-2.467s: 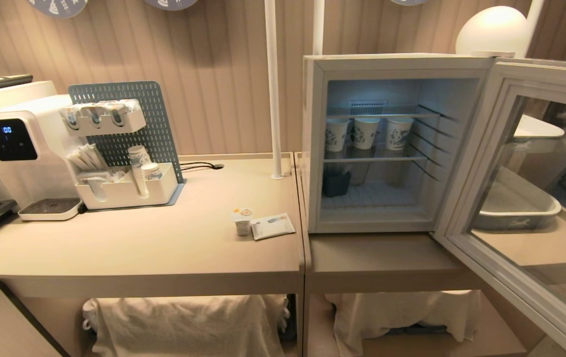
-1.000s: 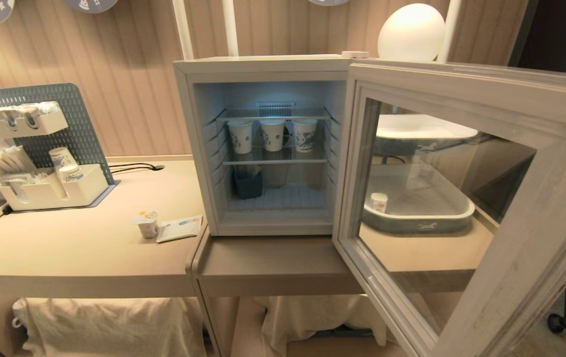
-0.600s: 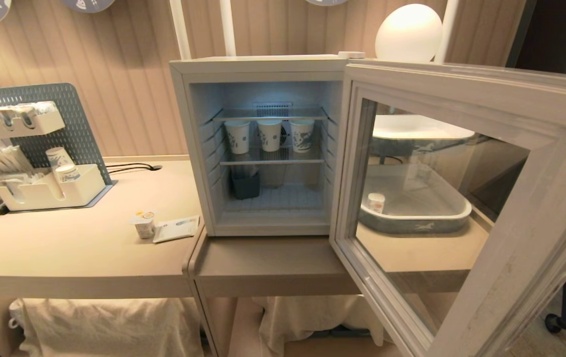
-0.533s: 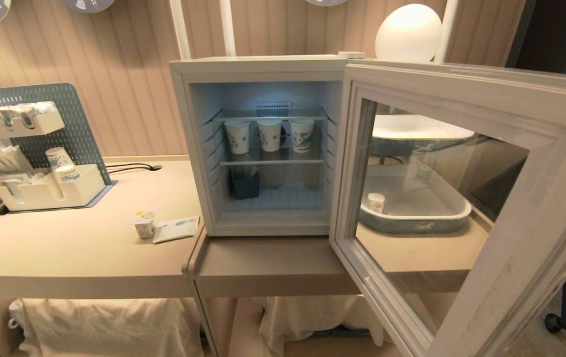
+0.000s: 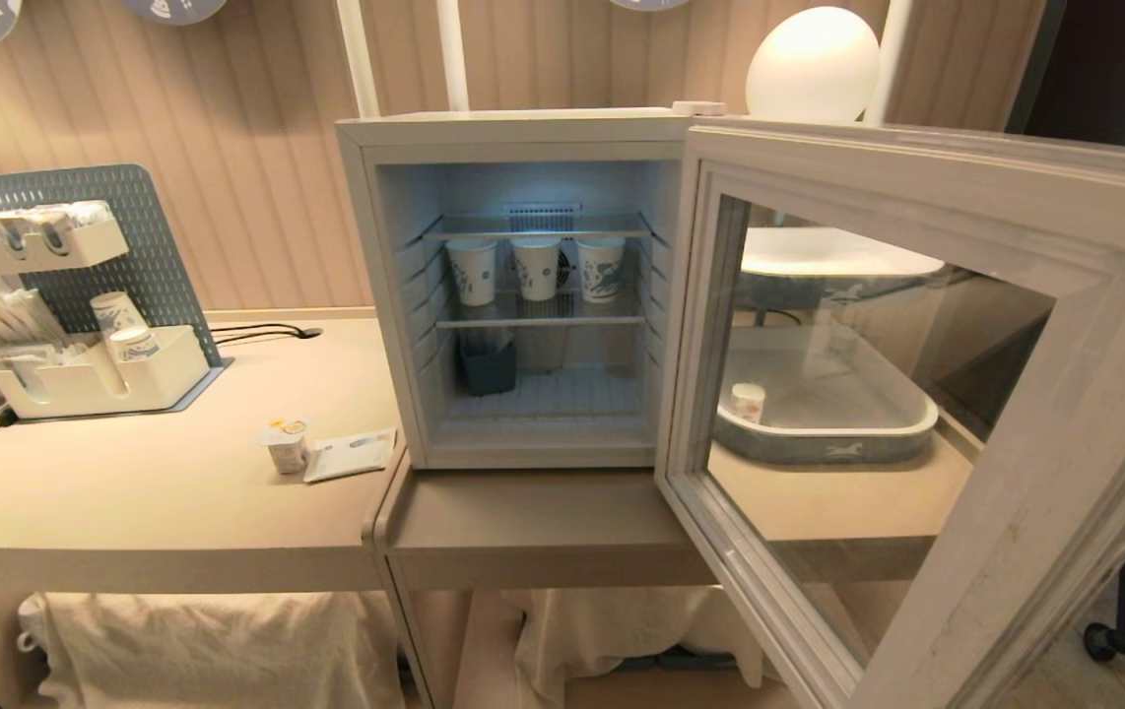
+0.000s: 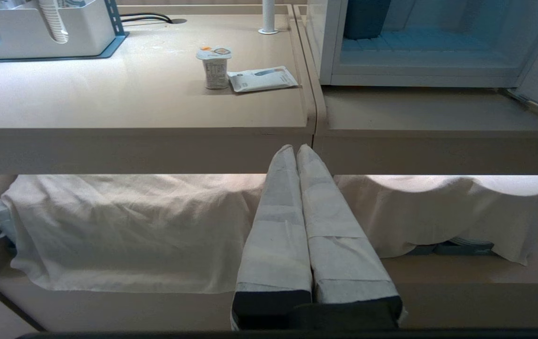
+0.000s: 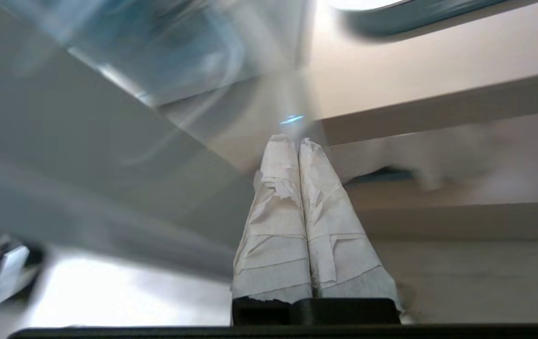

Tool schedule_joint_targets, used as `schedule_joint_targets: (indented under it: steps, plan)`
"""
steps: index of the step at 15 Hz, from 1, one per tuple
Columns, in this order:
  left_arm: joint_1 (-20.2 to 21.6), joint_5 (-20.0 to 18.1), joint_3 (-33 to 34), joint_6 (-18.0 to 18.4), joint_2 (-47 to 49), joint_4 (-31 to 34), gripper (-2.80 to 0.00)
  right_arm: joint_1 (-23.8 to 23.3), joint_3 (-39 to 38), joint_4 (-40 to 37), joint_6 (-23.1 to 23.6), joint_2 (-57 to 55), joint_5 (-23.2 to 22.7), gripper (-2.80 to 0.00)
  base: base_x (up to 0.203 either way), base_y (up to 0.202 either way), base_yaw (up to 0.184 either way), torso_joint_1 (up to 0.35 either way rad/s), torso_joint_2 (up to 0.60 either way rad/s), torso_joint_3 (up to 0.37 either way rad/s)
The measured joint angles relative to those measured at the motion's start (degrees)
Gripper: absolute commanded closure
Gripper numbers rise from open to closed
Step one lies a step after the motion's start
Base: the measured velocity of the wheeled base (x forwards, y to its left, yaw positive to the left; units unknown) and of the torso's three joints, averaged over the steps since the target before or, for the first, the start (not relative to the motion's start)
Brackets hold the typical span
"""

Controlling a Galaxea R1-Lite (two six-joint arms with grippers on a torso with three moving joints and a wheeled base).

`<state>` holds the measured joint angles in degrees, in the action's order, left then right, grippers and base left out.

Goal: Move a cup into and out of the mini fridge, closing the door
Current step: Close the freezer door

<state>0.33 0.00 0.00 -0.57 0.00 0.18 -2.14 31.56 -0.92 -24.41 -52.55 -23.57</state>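
The cup [image 5: 287, 445] [image 6: 215, 66], a tiny white tub with an orange mark on its lid, stands on the beige table left of the mini fridge [image 5: 513, 131]. The fridge is open and lit, and its door [image 5: 1065, 414] is swung wide to the right toward me. Only part of my right gripper shows in the head view. My left gripper [image 6: 296, 148] is shut and empty, low in front of the table's edge, well short of the cup. My right gripper [image 7: 297, 140] is shut and empty too, beside a blurred grey panel [image 7: 85, 179] that looks like the door.
Three paper cups [image 5: 536, 268] stand on the fridge's lower shelf, with a dark bin [image 5: 489, 366] below. A flat packet [image 5: 351, 455] lies by the cup. Behind the door's glass a grey tray [image 5: 824, 448] holds another small tub [image 5: 750, 402]. A cup organiser [image 5: 95, 379] stands far left.
The camera swung right early on, bringing the fridge to the middle; since then the scene holds still. My right gripper has come in at the right edge beyond the door.
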Motion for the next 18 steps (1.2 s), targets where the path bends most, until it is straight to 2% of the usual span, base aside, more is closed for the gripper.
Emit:
schedule_joint_targets:
  steps: [2,4,5,6,7,9,10,18]
  plan:
    - [0.00,0.00,0.00,-0.02,0.00,0.00,0.00,-7.62,6.32,0.07,-2.06,-9.94,-18.15,0.00,0.000,0.000,0.000,0.000,0.00,0.000]
    - [0.00,0.00,0.00,-0.03,0.00,0.00,0.00,-12.66,10.78,0.07,-4.75,-17.92,-34.02,0.00,0.000,0.000,0.000,0.000,0.00,0.000]
    - [0.00,0.00,0.00,-0.02,0.00,0.00,0.00,-14.02,12.05,0.25,-6.09,-20.78,-40.38,0.00,0.000,0.000,0.000,0.000,0.00,0.000]
    - [-0.01,0.00,0.00,-0.02,0.00,-0.01,0.00,-13.96,12.60,0.13,-6.37,-22.38,-43.83,0.00,0.000,0.000,0.000,0.000,0.00,0.000]
    - [0.00,0.00,0.00,-0.02,0.00,0.00,0.00,-12.90,12.95,-0.01,-6.52,-23.40,-44.81,0.00,0.000,0.000,0.000,0.000,0.00,0.000]
    - [0.00,0.00,0.00,-0.02,0.00,-0.01,0.00,-9.18,13.34,-0.09,-7.62,-24.00,-41.72,0.00,0.000,0.000,0.000,0.000,0.00,0.000]
    - [0.00,-0.02,0.00,0.00,0.00,-0.02,0.00,-6.08,13.62,0.13,-8.92,-23.87,-38.51,0.00,0.000,0.000,0.000,0.000,0.00,0.000]
    - [0.00,0.00,0.00,-0.02,0.00,0.00,0.00,23.43,20.69,0.46,-14.66,-23.54,-5.35,0.00,0.000,0.000,0.000,0.000,0.00,0.000]
